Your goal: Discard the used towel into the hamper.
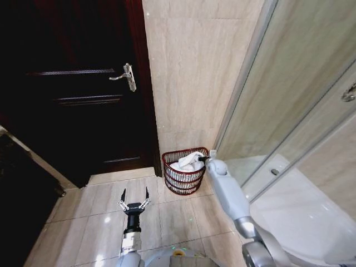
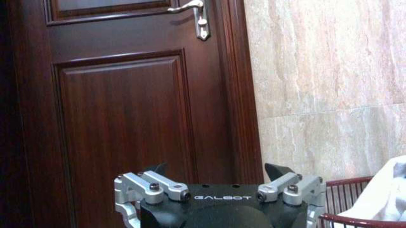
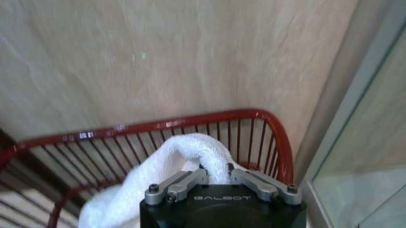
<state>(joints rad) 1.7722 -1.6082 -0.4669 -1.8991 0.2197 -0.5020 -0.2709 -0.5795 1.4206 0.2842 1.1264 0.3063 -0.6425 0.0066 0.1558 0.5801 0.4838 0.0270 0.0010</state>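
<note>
The hamper (image 1: 183, 177) is a round red-brown wire basket on the floor against the tiled wall, between the door and the shower glass. The white towel (image 1: 190, 161) hangs into it, its top fold pinched by my right gripper (image 1: 202, 159) just above the hamper's right rim. In the right wrist view the gripper (image 3: 216, 171) is shut on the towel (image 3: 184, 154), with the hamper rim (image 3: 152, 126) curving behind. My left gripper (image 1: 134, 197) hovers open over the floor tiles to the left of the hamper; from its wrist the hamper (image 2: 355, 209) and towel (image 2: 387, 192) sit at the edge.
A dark wooden door (image 1: 78, 100) with a metal lever handle (image 1: 127, 76) stands left of the hamper. The tiled wall (image 1: 194, 67) rises behind it. A glass shower panel (image 1: 289, 111) and white shower tray (image 1: 295, 206) are on the right. Beige floor tiles (image 1: 100, 217) lie in front.
</note>
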